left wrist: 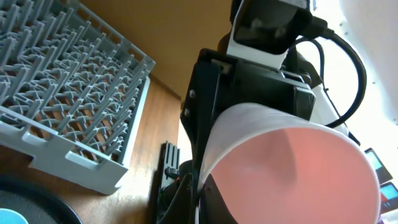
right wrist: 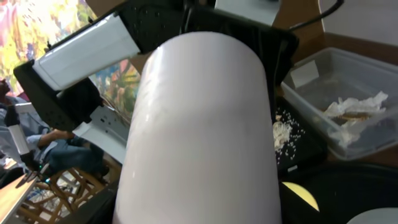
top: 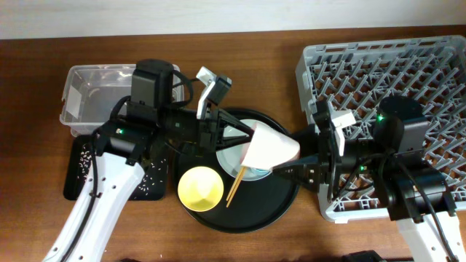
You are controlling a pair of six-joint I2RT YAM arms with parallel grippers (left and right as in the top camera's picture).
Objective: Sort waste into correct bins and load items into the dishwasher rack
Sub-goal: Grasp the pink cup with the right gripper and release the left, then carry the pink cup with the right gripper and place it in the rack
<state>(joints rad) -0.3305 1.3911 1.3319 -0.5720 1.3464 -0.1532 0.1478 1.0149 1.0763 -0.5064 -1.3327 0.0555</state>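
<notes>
A pink cup (top: 269, 149) hangs tilted over the round black tray, between my two grippers. My left gripper (top: 244, 135) is shut on its rim; in the left wrist view the fingers (left wrist: 198, 182) pinch the thin wall and the pink inside (left wrist: 298, 168) faces the camera. My right gripper (top: 302, 156) reaches the cup from the right. In the right wrist view the cup's pale outer wall (right wrist: 199, 124) fills the space between the jaws and hides the fingers. The grey dishwasher rack (top: 408, 73) stands at the right.
On the round black tray (top: 277, 204) sit a yellow bowl (top: 200, 186), wooden chopsticks (top: 237, 183) and a pale plate (top: 231, 154). At the left stand the clear box (top: 95, 94), holding a crumpled napkin (right wrist: 354, 109), and the shallow black tray (top: 76, 171) with crumbs.
</notes>
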